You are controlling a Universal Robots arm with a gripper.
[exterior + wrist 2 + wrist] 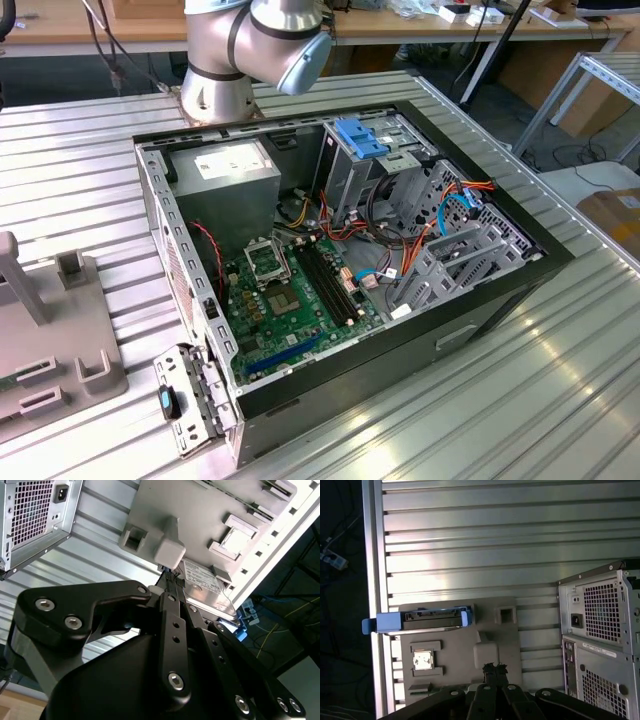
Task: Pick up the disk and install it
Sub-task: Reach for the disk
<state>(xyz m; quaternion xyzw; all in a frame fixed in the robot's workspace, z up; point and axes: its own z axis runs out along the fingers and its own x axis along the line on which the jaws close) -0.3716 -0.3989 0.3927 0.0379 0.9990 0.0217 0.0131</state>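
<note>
— So, the gripper (493, 669)?
— Closed up tight and empty, hanging over the grey holder (505, 640).
— And the disk (422, 620)?
— On edge in that holder, near the gripper but apart. It isn't picked up, so it isn't installed in the open computer case (350, 250).
— Any writing?
— A white label (200, 577) on the disk, unreadable.

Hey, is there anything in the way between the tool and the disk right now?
Only partly. In the first wrist view a raised grey block of the fixture sits just ahead of the tool; the disk stands on edge in that fixture, off to one side, with no other thing between them.
</note>
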